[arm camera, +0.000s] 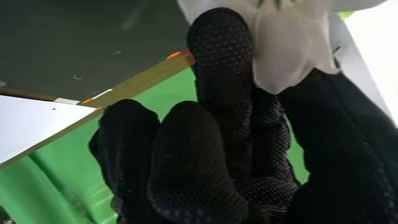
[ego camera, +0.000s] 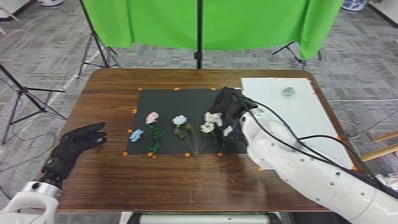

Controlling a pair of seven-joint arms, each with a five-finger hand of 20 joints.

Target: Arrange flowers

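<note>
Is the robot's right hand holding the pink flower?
No, the pink flower lies on the flat dark mat, while the black-gloved right hand has a white-petalled flower between its thumb and a finger.

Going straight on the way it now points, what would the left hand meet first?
Probably the left edge of the dark mat, with the light-blue flower roughly beyond; the left hand's height is hard to judge, so it might pass above both.
</note>
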